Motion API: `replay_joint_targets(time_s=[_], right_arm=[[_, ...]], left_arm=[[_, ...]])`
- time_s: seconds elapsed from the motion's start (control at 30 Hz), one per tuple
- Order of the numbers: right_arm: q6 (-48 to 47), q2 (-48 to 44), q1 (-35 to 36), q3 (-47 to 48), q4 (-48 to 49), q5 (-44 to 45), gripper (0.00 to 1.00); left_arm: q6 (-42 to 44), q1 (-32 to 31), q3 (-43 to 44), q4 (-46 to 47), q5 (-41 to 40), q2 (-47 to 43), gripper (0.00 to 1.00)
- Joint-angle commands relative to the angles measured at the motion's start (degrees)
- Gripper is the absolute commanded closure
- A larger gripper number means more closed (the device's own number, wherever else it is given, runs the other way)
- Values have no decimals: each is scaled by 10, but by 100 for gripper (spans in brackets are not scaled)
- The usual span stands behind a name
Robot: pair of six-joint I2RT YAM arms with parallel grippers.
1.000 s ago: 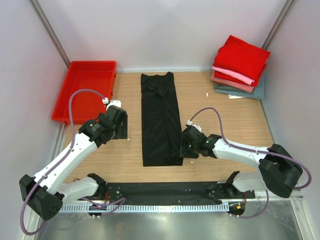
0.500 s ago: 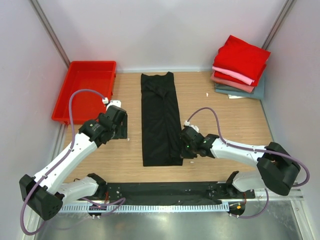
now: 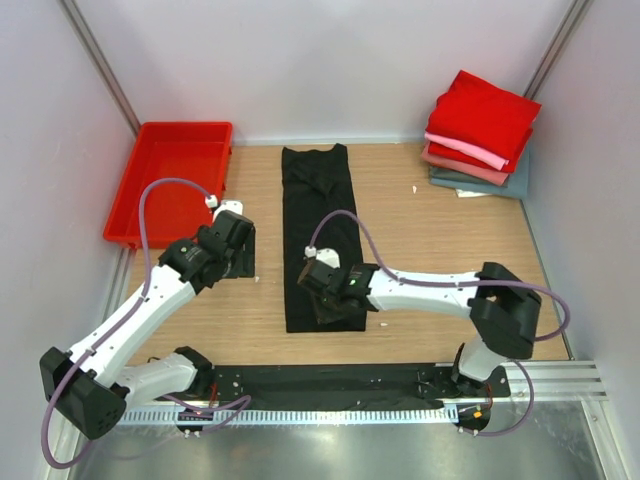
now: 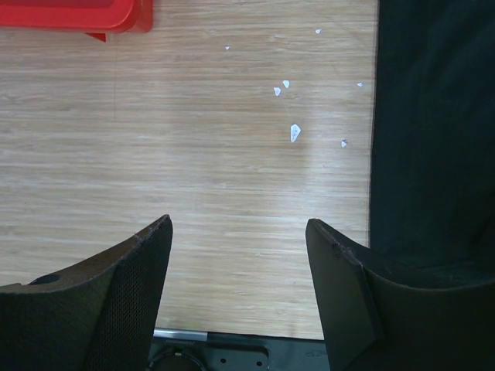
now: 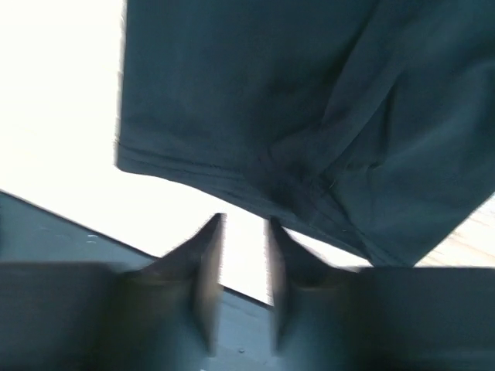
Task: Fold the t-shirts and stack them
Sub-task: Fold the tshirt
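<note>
While L gripper [image 4: 240,224] gapes wide over table [image 4: 193,154], R gripper [image 5: 244,224] barely parted, at black t-shirt [image 5: 271,93] hem

The top view looks steeply down from high behind the near edge of the pale wooden counter [image 3: 440,220], taking it all in. The left wrist view faces down from close above, past the black left end effector [image 4: 238,224], at counter beside the long black cloth t-shirt [image 4: 433,116]. The right wrist view, blurred, sits closer still, over that shirt's hem. All three share the shirt [image 3: 320,190].
</note>
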Motion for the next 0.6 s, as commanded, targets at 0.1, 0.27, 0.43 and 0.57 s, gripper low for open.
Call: replay_joint_targets(time_s=[0.1, 0.27, 0.43, 0.57], right_arm=[[-25, 35, 30, 42, -62, 55, 48], [-23, -42, 29, 39, -71, 127, 29], [2, -169, -24, -48, -48, 145, 17], [13, -228, -124, -151, 1, 29, 22]], left_arm=[[-10, -2, 6, 7, -2, 5, 28], [-24, -2, 8, 4, 26, 6, 29], [-85, -5, -36, 32, 101, -10, 28], [-135, -35, -85, 78, 148, -12, 29]])
